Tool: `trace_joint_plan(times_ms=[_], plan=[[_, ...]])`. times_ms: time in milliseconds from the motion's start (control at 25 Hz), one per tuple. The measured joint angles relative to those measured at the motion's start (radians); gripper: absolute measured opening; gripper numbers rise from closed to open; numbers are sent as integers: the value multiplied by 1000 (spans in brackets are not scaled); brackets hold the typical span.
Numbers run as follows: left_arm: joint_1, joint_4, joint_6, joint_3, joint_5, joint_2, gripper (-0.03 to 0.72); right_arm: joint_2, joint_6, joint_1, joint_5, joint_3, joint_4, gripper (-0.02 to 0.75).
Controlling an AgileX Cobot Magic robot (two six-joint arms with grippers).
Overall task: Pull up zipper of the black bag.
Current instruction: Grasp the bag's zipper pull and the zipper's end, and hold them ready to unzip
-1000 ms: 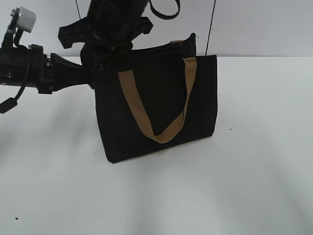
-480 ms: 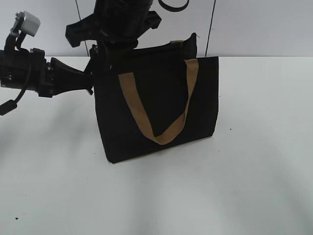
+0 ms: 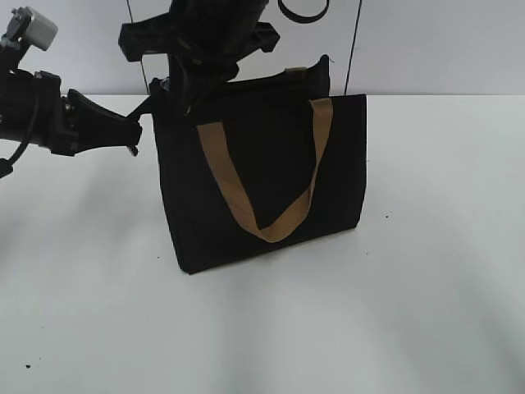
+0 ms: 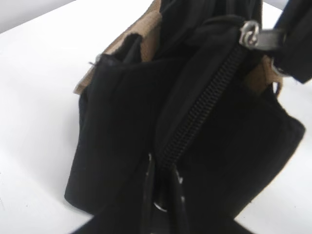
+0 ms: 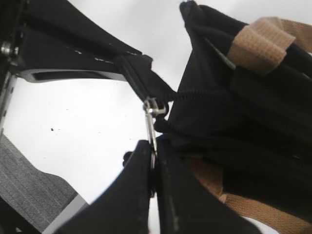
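The black bag (image 3: 271,164) stands upright on the white table (image 3: 426,271), its tan handle (image 3: 230,185) hanging down the front. My left gripper (image 3: 138,130) is at the bag's top left corner. In the left wrist view it (image 4: 163,195) is shut on the fabric end of the zipper (image 4: 204,107). My right gripper (image 3: 172,89) reaches across from above. In the right wrist view it (image 5: 155,161) is shut on the metal pull tab (image 5: 152,122), with the slider near that same left end of the bag (image 5: 253,112).
The table's far edge meets a grey wall (image 3: 443,41) behind the bag. A thin dark cable (image 3: 353,49) hangs down behind the bag's right end. A second tan handle (image 5: 258,44) lies on the bag's far side. Grey floor (image 5: 29,170) shows beyond the table edge.
My left arm has shifted left and a little down, still holding the bag's corner. My right arm has moved up and to the right. The bag's top left corner is drawn tighter.
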Motion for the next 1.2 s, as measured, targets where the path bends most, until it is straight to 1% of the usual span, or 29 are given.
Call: trace_joint_plan(times_ms=[280,480,640,880,1000,1080,1200], plan=[[1,8,-56,-11,37,-13,38,0,0,-48,56,-85,86,-10],[-4,20,-118,-12,31,-18,38,3,41,-76,65,-89,127,-10],[-4,26,-131,-13,22,-18,38,10,87,-101,65,-89,196,-10],[-4,35,-136,-14,37,-18,38,16,310,-148,73,-89,261,-10],[-5,24,-139,-18,41,-18,38,16,423,-186,76,-89,324,-10],[-5,17,-139,-20,46,-18,38,16,464,-198,76,-89,365,-10],[-5,16,-152,-20,47,-19,38,17,508,-201,76,-89,383,-10]])
